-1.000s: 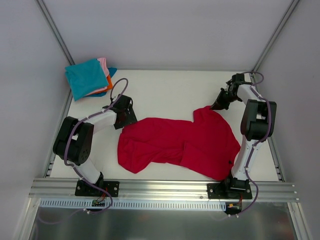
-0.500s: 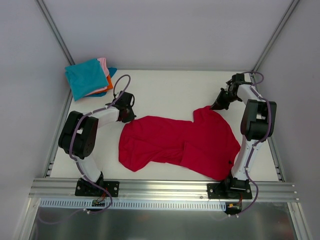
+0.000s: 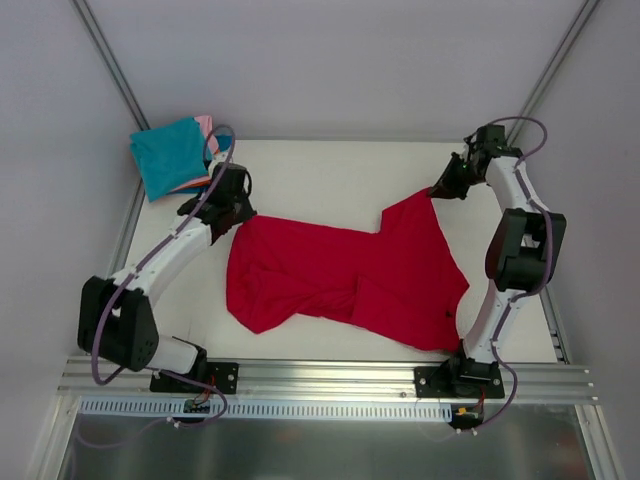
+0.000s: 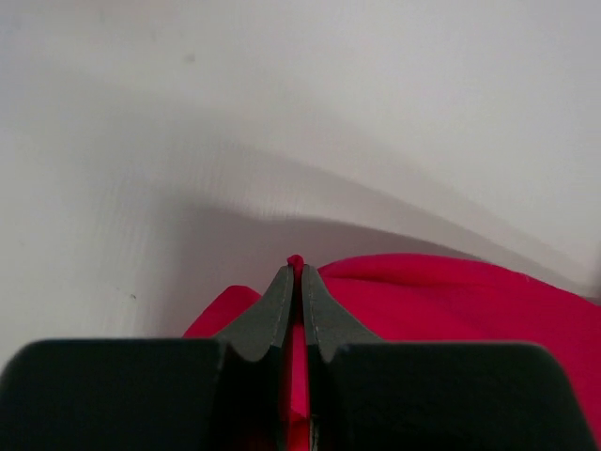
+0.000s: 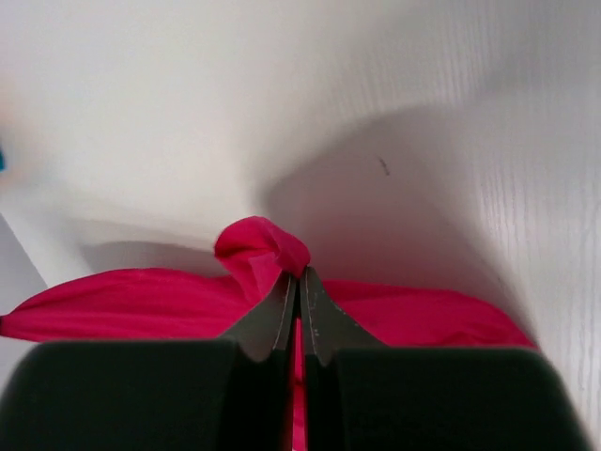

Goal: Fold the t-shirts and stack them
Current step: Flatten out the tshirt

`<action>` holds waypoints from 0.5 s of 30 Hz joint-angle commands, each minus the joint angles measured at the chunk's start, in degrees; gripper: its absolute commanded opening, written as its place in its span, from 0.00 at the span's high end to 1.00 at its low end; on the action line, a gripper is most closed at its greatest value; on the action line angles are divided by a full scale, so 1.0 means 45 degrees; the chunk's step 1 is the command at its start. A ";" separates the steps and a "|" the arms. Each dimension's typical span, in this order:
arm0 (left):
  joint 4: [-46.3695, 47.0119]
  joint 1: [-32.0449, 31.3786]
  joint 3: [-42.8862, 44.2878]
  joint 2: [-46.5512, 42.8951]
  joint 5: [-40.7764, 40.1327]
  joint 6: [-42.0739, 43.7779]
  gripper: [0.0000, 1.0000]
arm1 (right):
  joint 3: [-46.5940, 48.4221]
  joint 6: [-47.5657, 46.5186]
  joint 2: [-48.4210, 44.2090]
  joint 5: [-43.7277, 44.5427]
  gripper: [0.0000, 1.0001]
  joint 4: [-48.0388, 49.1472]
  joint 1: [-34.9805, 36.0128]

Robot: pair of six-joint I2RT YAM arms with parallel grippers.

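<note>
At the far left corner of the white worktop (image 3: 320,170), a pile of folded t-shirts (image 3: 172,156) is lying, with a teal one on top and pink, orange and blue edges showing beneath it at its right side. Just beside that pile, the left arm is reaching forward, and the left gripper (image 3: 232,212) is pinching the upper left corner of the red t-shirt (image 3: 345,275). In the left wrist view, the left gripper's (image 4: 297,275) jaws are pressing together on a thin fold of red cloth, a small tip of it poking out past the fingertips.

The red t-shirt is lying spread across the middle of the worktop, rumpled and unfolded, with creases running through its centre and its near edge close to the rail at the front.

On the right, the right arm is stretching toward the far right corner, and the right gripper (image 3: 441,188) is clamping the upper right corner of the red t-shirt. In the right wrist view, the right gripper (image 5: 298,280) is clenching the cloth, a bunched red knot bulging just above the closed fingertips.
</note>
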 commanded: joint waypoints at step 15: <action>-0.2653 0.0048 0.4363 -0.4561 -0.1935 0.2806 1.00 | 0.5840 0.0079 -0.5178 0.0056 0.99 -0.2318 -0.0389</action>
